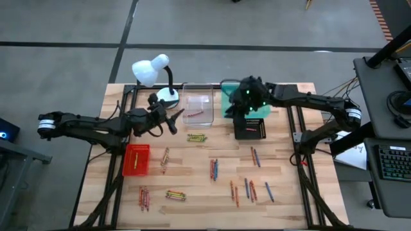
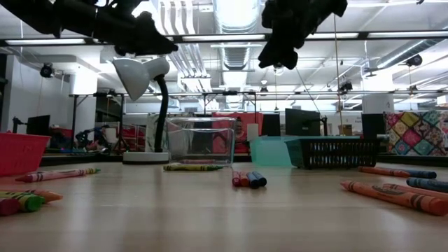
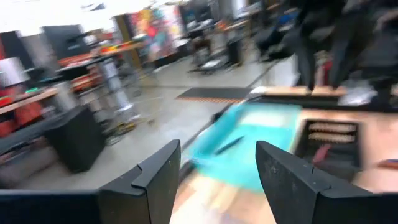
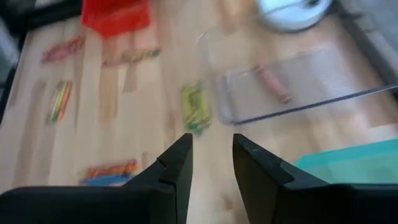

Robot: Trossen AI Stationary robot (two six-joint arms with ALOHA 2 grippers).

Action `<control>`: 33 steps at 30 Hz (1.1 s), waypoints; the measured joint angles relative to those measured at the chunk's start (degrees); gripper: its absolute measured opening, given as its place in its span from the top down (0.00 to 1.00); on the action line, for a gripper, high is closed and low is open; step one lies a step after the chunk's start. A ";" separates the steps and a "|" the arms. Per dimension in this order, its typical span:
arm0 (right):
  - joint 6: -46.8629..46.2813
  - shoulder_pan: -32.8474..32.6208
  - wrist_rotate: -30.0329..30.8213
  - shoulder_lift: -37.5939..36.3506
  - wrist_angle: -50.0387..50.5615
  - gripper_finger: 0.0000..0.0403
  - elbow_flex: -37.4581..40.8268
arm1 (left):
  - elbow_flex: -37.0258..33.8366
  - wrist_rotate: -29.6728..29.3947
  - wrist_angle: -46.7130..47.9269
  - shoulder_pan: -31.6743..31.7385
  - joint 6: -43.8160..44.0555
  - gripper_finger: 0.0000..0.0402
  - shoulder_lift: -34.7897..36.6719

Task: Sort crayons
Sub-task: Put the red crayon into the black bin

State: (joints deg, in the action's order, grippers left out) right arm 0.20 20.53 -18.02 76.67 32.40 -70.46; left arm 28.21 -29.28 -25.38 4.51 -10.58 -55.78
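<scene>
The right gripper (image 4: 211, 158) is held above the teal tray (image 1: 228, 102) with fingers narrowly parted and empty, while the left gripper (image 3: 217, 165) is half open, nothing gripped

Both arms raised; left gripper (image 3: 217, 180) half open, right gripper (image 4: 211, 163) narrower, both empty.

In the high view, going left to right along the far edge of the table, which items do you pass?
White lamp → clear tray → teal tray, partly under the right gripper → black tray, slightly nearer.
</scene>
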 joint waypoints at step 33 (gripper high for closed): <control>6.88 -1.77 0.02 -7.15 -4.02 0.84 12.93 | 49.74 12.78 60.23 14.89 -9.06 0.53 -39.10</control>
State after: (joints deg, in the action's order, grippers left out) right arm 7.08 18.76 -18.00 69.52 28.38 -57.53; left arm 77.95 -16.50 34.85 19.40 -19.64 -94.88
